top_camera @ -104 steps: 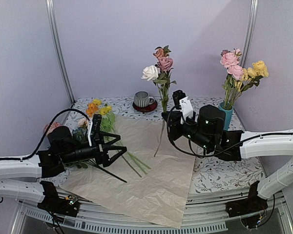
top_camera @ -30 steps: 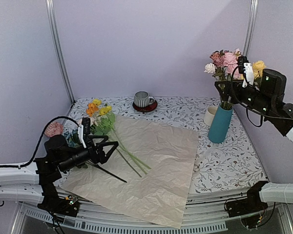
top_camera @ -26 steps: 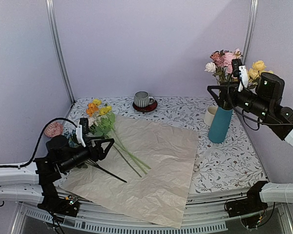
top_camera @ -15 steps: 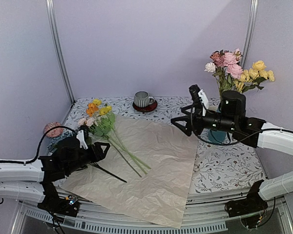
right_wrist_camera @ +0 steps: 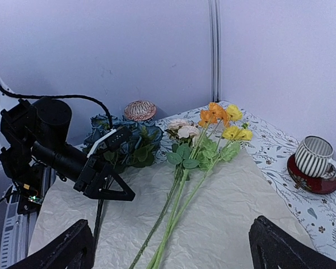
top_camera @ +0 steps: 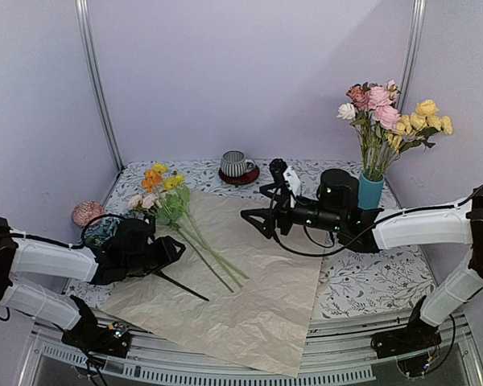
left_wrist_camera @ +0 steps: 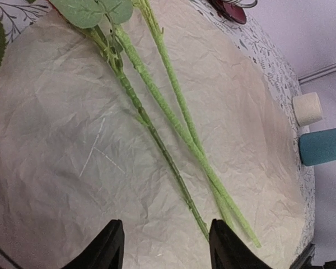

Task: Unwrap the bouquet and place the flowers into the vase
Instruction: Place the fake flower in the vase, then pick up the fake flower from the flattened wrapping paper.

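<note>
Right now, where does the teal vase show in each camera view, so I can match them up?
Top external: the vase is on the right side, about mid-height.
Left wrist: the vase is at the right edge, just below the cream mug.
Right wrist: not in it.
Shared landmark: the green stems lying on the paper, seen in all three.

Left arm low, elbow bent, forearm reaching toward left edge of paper sheet (top_camera: 249, 281). Left gripper (top_camera: 171, 251) over that edge, jaws partly apart, nothing clamped. Right arm stretched leftward above sheet's far side; right gripper (top_camera: 253, 205) spread wide, empty.
</note>
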Controlling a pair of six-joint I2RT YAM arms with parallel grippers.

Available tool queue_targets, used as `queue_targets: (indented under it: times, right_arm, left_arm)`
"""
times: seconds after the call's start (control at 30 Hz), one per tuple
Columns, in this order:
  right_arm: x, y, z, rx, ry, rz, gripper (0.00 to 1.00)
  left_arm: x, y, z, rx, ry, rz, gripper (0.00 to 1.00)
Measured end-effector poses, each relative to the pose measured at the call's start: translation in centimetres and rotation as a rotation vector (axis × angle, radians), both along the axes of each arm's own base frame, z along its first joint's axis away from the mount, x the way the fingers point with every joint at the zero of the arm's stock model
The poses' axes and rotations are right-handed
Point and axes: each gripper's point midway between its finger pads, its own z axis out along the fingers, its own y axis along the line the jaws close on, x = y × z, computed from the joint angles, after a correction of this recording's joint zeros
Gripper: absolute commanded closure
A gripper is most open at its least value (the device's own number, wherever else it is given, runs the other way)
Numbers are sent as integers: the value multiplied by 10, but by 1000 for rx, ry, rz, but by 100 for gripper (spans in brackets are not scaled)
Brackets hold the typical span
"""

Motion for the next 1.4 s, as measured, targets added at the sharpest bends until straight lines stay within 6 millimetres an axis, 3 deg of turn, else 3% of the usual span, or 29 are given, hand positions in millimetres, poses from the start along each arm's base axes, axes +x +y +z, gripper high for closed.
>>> queue_targets:
  times: [0.3,0.53,0.83,1.0,1.17,1.4]
  right_arm:
    - [-4,34,-5,49,-191,103,1]
    - [-2,56,-14,41,-343,176,1]
    - [26,91,-4,42,-403,166,1]
    - [26,91,-2,44,-429,164,1]
    - [23,88,-11,32,-425,173,1]
    - [19,84,-26,14,-388,182,1]
  left_arm:
    - [27,0,-11,-38,80,38,50]
    - [37,1,-16,-50,96,42,50]
    - [45,12,-29,-56,125,55,51]
    - [48,16,-33,-61,141,65,52]
    - [58,13,-32,-69,142,68,62]
    - [74,8,-38,-79,163,93,56]
